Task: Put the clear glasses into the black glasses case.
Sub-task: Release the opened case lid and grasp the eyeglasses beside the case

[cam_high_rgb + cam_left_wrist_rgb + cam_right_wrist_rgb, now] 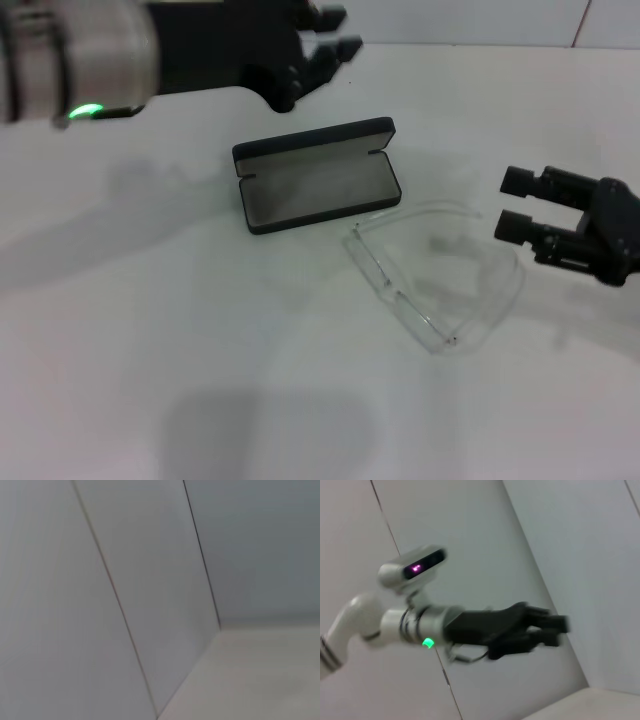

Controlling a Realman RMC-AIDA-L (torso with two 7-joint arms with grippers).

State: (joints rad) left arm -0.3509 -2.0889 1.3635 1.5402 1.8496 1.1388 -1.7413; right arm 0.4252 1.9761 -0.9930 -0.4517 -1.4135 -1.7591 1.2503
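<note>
Head view. The black glasses case (318, 175) lies open on the white worktop (150, 330), grey lining up, lid tilted back on the far side. The clear glasses (435, 280) lie on the worktop just beside the case, at its near right corner, outside it; one thin arm reaches toward the case edge, and I cannot tell if it touches. My left gripper (330, 40) hangs above the far left of the worktop, beyond the case, pointing right; its fingers (340, 48) stand a narrow gap apart and hold nothing. My right gripper (520, 205) sits to the right of the glasses, near them but apart, pointing left; its two fingers (516, 228) are spread, with nothing between them.

Left wrist view. Only grey wall panels (150, 580) and a strip of the worktop (260, 675). No fingers, no task things.

Right wrist view. My left gripper (555, 627) and its arm (410, 625) show against wall panels; green light on the wrist. A corner of worktop (600, 705) below.
</note>
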